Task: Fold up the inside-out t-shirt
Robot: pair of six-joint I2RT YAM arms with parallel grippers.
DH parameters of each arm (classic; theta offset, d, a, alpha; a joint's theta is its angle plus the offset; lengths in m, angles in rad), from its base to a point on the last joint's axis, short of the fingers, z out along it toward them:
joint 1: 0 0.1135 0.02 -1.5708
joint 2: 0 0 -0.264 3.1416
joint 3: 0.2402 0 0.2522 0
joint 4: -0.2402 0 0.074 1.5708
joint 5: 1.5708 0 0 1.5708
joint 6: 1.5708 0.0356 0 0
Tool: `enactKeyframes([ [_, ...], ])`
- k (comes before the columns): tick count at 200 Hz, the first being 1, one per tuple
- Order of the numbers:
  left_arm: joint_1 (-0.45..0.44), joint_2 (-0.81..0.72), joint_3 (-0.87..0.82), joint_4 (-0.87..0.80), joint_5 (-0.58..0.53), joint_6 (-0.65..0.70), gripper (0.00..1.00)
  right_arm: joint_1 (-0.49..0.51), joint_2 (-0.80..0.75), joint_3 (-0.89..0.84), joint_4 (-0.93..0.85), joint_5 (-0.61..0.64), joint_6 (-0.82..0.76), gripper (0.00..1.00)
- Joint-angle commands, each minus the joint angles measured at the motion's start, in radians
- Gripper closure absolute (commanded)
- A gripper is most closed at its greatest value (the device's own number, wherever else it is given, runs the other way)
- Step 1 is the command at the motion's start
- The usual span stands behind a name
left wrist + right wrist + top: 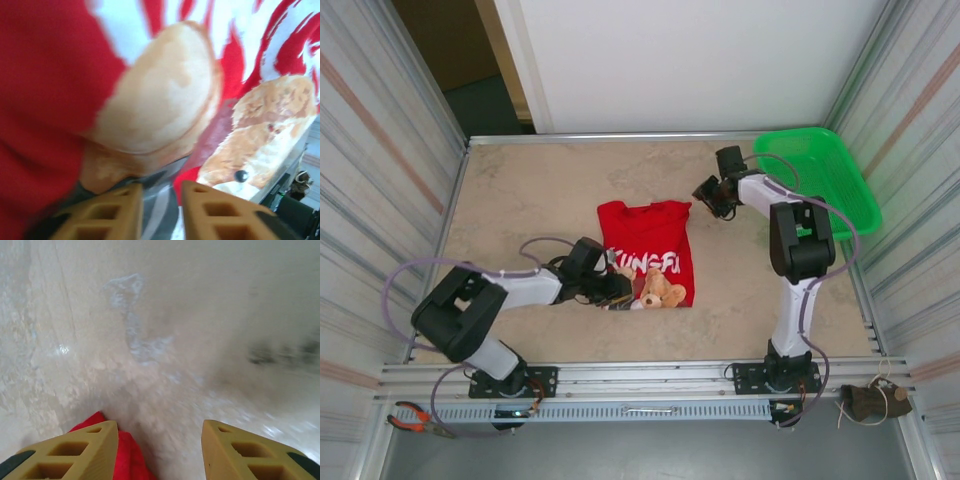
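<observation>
Tan fingers (112, 212) of the left gripper (161, 210) sit blurred at the bottom of the left wrist view, slightly parted. The narrow gap between them shows something grey and striped that is too soft to identify, and no cloth is visibly pinched. Just beyond them the red t-shirt (45, 100) looms out of focus, its tan cartoon figure (260, 130) and white lettering (125, 30) cut off at the edges. From above, the t-shirt (645, 240) lies print-up in the middle of the beige table (540, 190), with the left gripper (618, 292) at its near left corner, partly covering the hem. The right gripper (705, 195) hangs just off the t-shirt's far right sleeve. Its own view shows the right gripper (160, 450) spread wide over bare table (175, 340), with a scrap of red t-shirt (127, 455) beside one finger. A green basket (860, 200) stands well to the right of the t-shirt.
</observation>
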Motion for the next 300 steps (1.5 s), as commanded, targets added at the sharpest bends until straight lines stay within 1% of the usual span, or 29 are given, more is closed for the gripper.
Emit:
enactKeyframes([
  [1,0.000,-0.117,0.150,-0.313,-0.086,0.067,0.44,0.012,-0.187,-0.031,-0.039,0.038,-0.034,0.53],
  [14,0.027,-0.134,0.272,-0.399,-0.099,0.121,0.38,0.024,-0.261,-0.082,-0.059,0.023,-0.048,0.53],
  [36,0.123,-0.074,0.448,-0.474,-0.085,0.217,0.37,0.069,-0.386,-0.215,-0.056,0.016,-0.057,0.54],
  [53,0.201,0.049,0.589,-0.530,-0.095,0.316,0.39,0.125,-0.463,-0.321,-0.040,0.014,-0.032,0.55],
  [65,0.237,0.155,0.699,-0.574,-0.122,0.390,0.41,0.172,-0.503,-0.383,-0.031,0.017,-0.017,0.56],
  [91,0.251,0.368,0.933,-0.683,-0.219,0.562,0.44,0.278,-0.540,-0.496,0.021,-0.012,0.047,0.61],
  [106,0.250,0.453,1.018,-0.713,-0.269,0.630,0.45,0.335,-0.535,-0.536,0.056,-0.003,0.079,0.62],
  [125,0.243,0.515,1.076,-0.715,-0.347,0.708,0.45,0.385,-0.503,-0.570,0.101,-0.005,0.124,0.66],
  [143,0.236,0.550,1.103,-0.713,-0.392,0.757,0.44,0.422,-0.467,-0.580,0.114,0.009,0.146,0.67],
  [163,0.228,0.562,1.101,-0.690,-0.393,0.777,0.44,0.444,-0.441,-0.591,0.115,0.027,0.162,0.68],
  [206,0.186,0.558,1.070,-0.617,-0.422,0.811,0.42,0.447,-0.413,-0.609,0.106,0.046,0.185,0.69],
  [236,0.178,0.591,1.111,-0.625,-0.449,0.825,0.41,0.449,-0.410,-0.620,0.094,0.058,0.198,0.70],
  [241,0.178,0.623,1.120,-0.627,-0.450,0.827,0.41,0.449,-0.408,-0.621,0.093,0.060,0.200,0.70],
  [257,0.178,0.653,1.144,-0.634,-0.459,0.832,0.42,0.449,-0.405,-0.625,0.091,0.063,0.204,0.70],
  [270,0.178,0.671,1.159,-0.636,-0.459,0.834,0.45,0.450,-0.401,-0.626,0.088,0.065,0.207,0.70],
  [280,0.176,0.685,1.169,-0.635,-0.458,0.840,0.50,0.452,-0.399,-0.626,0.085,0.067,0.209,0.70],
  [287,0.176,0.694,1.179,-0.636,-0.459,0.844,0.59,0.454,-0.398,-0.626,0.083,0.069,0.210,0.70],
  [291,0.176,0.699,1.183,-0.638,-0.461,0.846,0.61,0.453,-0.395,-0.625,0.082,0.070,0.211,0.70],
  [297,0.176,0.708,1.192,-0.639,-0.465,0.848,0.70,0.452,-0.392,-0.625,0.079,0.071,0.213,0.70],
  [300,0.176,0.712,1.197,-0.641,-0.468,0.849,0.77,0.453,-0.391,-0.625,0.079,0.072,0.214,0.70],
])
